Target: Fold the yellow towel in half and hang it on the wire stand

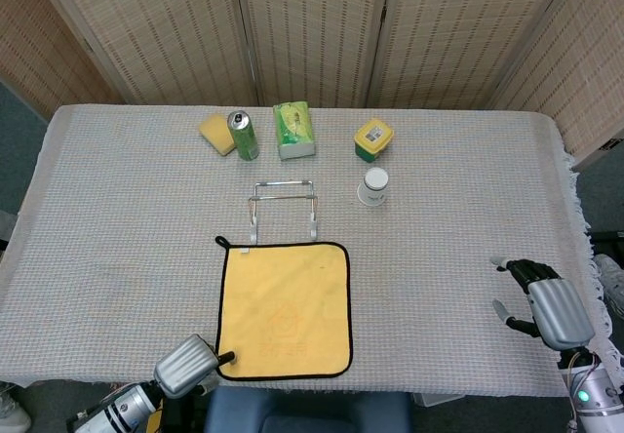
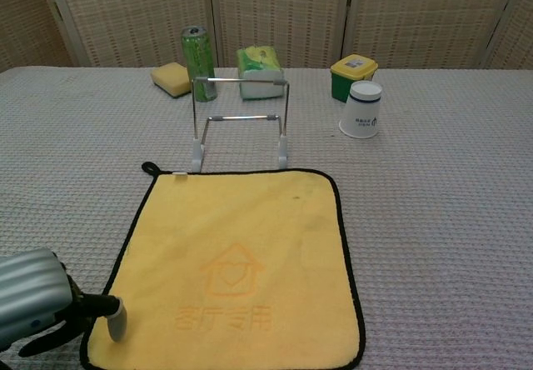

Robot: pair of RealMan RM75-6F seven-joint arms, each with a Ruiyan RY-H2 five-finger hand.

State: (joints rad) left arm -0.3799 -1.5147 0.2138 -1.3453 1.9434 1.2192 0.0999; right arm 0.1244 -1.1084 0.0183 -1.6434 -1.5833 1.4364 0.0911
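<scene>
reaching left hand (image 2: 33,307) fingertip at yellow towel (image 2: 233,262) near-left edge, contact impossible to tell.

- Left robot hand (image 2: 37,307) cut off by the left and bottom edges of the chest view; palm and most fingers out of sight, only silver back and two dark digits showing.
- Same hand's fingers mostly tucked under its silver shell in the head view; one dark tip showing at the yellow towel (image 1: 284,309) near its left edge, contact impossible to tell.
- Near edge of the towel clipped by the chest view's bottom edge.
- Right robot hand (image 1: 546,298) missing from the chest view; forearm cut by the head view's corner.
- Print on the white cup (image 2: 361,110) too small to read.
</scene>
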